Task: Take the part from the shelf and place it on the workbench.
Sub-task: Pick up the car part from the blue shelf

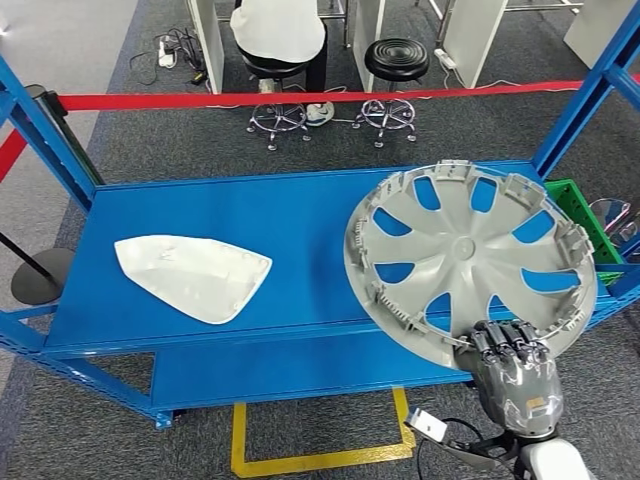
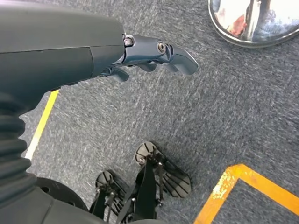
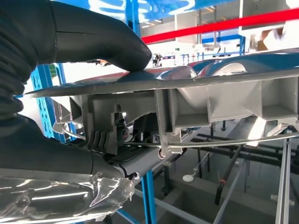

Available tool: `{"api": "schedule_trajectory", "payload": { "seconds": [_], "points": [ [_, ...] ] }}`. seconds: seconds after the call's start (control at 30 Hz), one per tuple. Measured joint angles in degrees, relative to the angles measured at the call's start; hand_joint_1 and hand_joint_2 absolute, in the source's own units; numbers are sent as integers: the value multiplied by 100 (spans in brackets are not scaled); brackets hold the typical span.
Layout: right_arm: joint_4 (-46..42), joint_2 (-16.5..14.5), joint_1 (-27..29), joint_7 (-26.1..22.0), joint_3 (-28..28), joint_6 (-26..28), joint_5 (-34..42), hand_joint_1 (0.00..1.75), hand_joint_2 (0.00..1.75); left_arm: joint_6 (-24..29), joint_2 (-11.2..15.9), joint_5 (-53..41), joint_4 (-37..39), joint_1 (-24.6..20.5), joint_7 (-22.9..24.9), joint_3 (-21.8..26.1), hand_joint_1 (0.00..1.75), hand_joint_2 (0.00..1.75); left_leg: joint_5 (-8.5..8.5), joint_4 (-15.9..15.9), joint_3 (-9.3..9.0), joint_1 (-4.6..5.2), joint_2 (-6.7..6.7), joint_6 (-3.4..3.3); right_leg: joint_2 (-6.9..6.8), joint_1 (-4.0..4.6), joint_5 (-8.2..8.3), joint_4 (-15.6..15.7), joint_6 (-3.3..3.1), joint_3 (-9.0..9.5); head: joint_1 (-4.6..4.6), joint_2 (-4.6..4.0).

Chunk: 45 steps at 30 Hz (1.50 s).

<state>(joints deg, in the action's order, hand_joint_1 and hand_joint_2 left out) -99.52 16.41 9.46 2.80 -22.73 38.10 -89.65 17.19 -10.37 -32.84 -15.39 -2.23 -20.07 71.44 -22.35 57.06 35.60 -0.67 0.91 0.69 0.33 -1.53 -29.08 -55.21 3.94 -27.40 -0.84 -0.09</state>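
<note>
- The blue metal shelf point(image 1: 226, 215) carries one part.
- A round grey plastic wheel cover point(image 1: 468, 250), inner side up, is held in the air at the shelf's right end.
- A white, flat, teardrop-shaped plastic panel point(image 1: 192, 275) lies left of it.
- The right hand point(image 1: 513, 365) grips the cover's near rim, thumb point(image 3: 105, 42) on the outer side.
- The left hand point(image 2: 105, 51) hangs over grey carpet, fingers point(image 2: 176, 56) extended, holding nothing.

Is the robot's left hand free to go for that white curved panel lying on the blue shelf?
Probably yes. The left hand hangs over the carpet holding nothing, and the white panel lies in the open on the blue shelf, apart from the wheel cover that the right hand grips.
</note>
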Motion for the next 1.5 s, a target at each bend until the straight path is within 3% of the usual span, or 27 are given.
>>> {"api": "schedule_trajectory", "payload": {
  "seconds": [0.23, 0.4, 0.47, 0.53, 0.57, 0.6, 0.63, 0.67, 0.7, 0.77, 0.83, 0.9, 0.97, 1.07, 1.1, 1.13, 1.2, 1.27, 1.3, 1.33, 1.4, 1.43, 1.5],
  "points": [
    [186, -128, -488, -327, -7, -17, 1064, 175, 175, 81, 135, -47, 0, -20, 132, 85, 0, 175, -17, 8, 1, 52, -2, -35, 9, -49, 1, 3, 40, 8, -1, 0],
    [438, -290, -931, -518, -65, -128, 1533, 175, 175, 139, 199, -250, 0, -25, 358, 118, 0, 175, 5, -15, -9, 92, -8, -150, 2, -110, -21, -15, 134, 30, -1, 0],
    [592, -349, -1100, -599, -100, -140, 1725, 175, 175, 159, 226, -369, 0, -32, 424, 115, 0, 175, 33, -60, -20, 70, -19, -198, -3, -101, -253, -379, 123, -142, 14, 0],
    [751, -377, -1206, -689, -133, -165, 1887, 175, 175, 164, 251, -461, 0, -32, 386, 111, 0, 175, 37, -65, -18, 76, -22, -215, -5, -72, -626, -1179, 99, -526, 28, 0],
    [820, -382, -1233, -729, -150, -189, 1938, 175, 175, 162, 263, -494, 0, -29, 347, 109, 0, 175, 37, -64, -18, 81, -21, -217, -4, -59, -743, -1553, 92, -713, 29, 0],
    [876, -384, -1247, -763, -167, -215, 1957, 175, 175, 155, 272, -523, 0, -24, 298, 107, 0, 175, 38, -62, -18, 85, -20, -216, -4, -48, -747, -1754, 84, -825, 30, 0],
    [919, -384, -1253, -790, -185, -239, 1964, 175, 175, 146, 281, -550, 0, -18, 254, 100, 0, 175, 41, -58, -17, 86, -16, -210, -4, -42, -636, -1735, 75, -837, 31, 0],
    [950, -384, -1258, -811, -204, -256, 1969, 175, 175, 137, 289, -580, 0, -12, 220, 91, 0, 175, 45, -49, -17, 82, -11, -200, -6, -40, -432, -1483, 66, -736, 31, 0],
    [973, -384, -1265, -828, -225, -266, 1976, 175, 175, 127, 297, -604, 0, -6, 195, 80, 0, 175, 48, -35, -14, 77, -4, -180, -7, -42, -215, -1096, 60, -565, 33, 0],
    [1001, -384, -1288, -849, -264, -274, 1988, 175, 175, 115, 326, -624, 0, 3, 173, 64, 0, 175, 68, -3, 19, 86, 11, -110, 5, -31, 34, -478, 38, -273, 33, 0],
    [1013, -384, -1315, -858, -292, -272, 1981, 175, 175, 112, 353, -630, 0, 12, 169, 57, 0, 175, 122, 11, 60, 96, 17, -20, 29, -9, 63, -348, -26, -245, 34, 0],
    [1012, -384, -1327, -851, -305, -264, 1955, 175, 175, 115, 374, -652, 0, 26, 198, 55, 0, 175, 151, 13, 90, 79, 11, 58, 42, -6, 116, -351, -137, -323, 35, -1],
    [1009, -383, -1330, -831, -309, -255, 1936, 175, 175, 117, 390, -686, 1, 34, 246, 51, 0, 175, -113, 244, 201, 62, -6, 120, 52, -12, 201, -339, -249, -399, 27, -1],
    [1004, -382, -1324, -816, -309, -249, 1926, 175, 175, 117, 405, -727, 2, 28, 276, 41, 0, 175, -843, 1297, 552, 50, -18, 179, 93, -10, 335, -341, -314, -568, 18, -1],
    [1004, -382, -1318, -815, -310, -249, 1923, 175, 175, 117, 411, -732, 2, 27, 280, 37, 0, 175, -944, 1548, 598, 49, -18, 187, 118, -9, 378, -343, -311, -628, 19, -2],
    [1004, -382, -1312, -815, -311, -249, 1921, 175, 175, 116, 416, -733, 2, 27, 284, 32, 0, 175, -932, 1607, 549, 46, -17, 188, 150, -9, 420, -345, -300, -685, 19, -1],
    [1003, -382, -1305, -815, -313, -248, 1921, 175, 175, 115, 427, -734, 2, 25, 293, 25, 0, 175, -680, 1079, 116, 30, 21, 175, 239, -15, 502, -348, -256, -783, 19, -1],
    [996, -381, -1311, -814, -312, -244, 1921, 175, 175, 115, 433, -737, 2, 19, 297, 21, 0, 175, -540, 317, -404, -5, 235, 148, 333, -11, 579, -354, -186, -869, 21, 0],
    [989, -381, -1316, -813, -310, -239, 1921, 175, 175, 116, 433, -739, 2, 20, 299, 20, 0, 175, -539, 96, -541, -16, 322, 132, 379, -9, 618, -354, -145, -898, 22, 0],
    [980, -378, -1311, -811, -308, -224, 1922, 175, 175, 118, 433, -743, 2, 20, 304, 19, 0, 175, -560, 14, -582, -13, 365, 111, 425, -10, 661, -343, -101, -922, 22, 0],
    [919, -360, -1211, -803, -284, -149, 1924, 175, 175, 128, 429, -752, 2, 21, 303, 17, 0, 175, -510, 0, -546, 1, 250, 32, 485, -26, 730, -310, -14, -949, 19, 0],
    [858, -335, -1112, -800, -260, -93, 1926, 175, 175, 135, 425, -756, 2, 19, 284, 16, 0, 175, -473, -8, -523, 4, 189, -24, 427, -26, 678, -343, 15, -981, 27, 0],
    [664, -271, -871, -822, -169, -3, 1941, 175, 175, 148, 411, -758, 2, 27, 198, 18, 0, 175, -391, -32, -451, 6, 65, -129, 202, -14, 294, -734, 40, -1136, 74, 0]
  ]
}}
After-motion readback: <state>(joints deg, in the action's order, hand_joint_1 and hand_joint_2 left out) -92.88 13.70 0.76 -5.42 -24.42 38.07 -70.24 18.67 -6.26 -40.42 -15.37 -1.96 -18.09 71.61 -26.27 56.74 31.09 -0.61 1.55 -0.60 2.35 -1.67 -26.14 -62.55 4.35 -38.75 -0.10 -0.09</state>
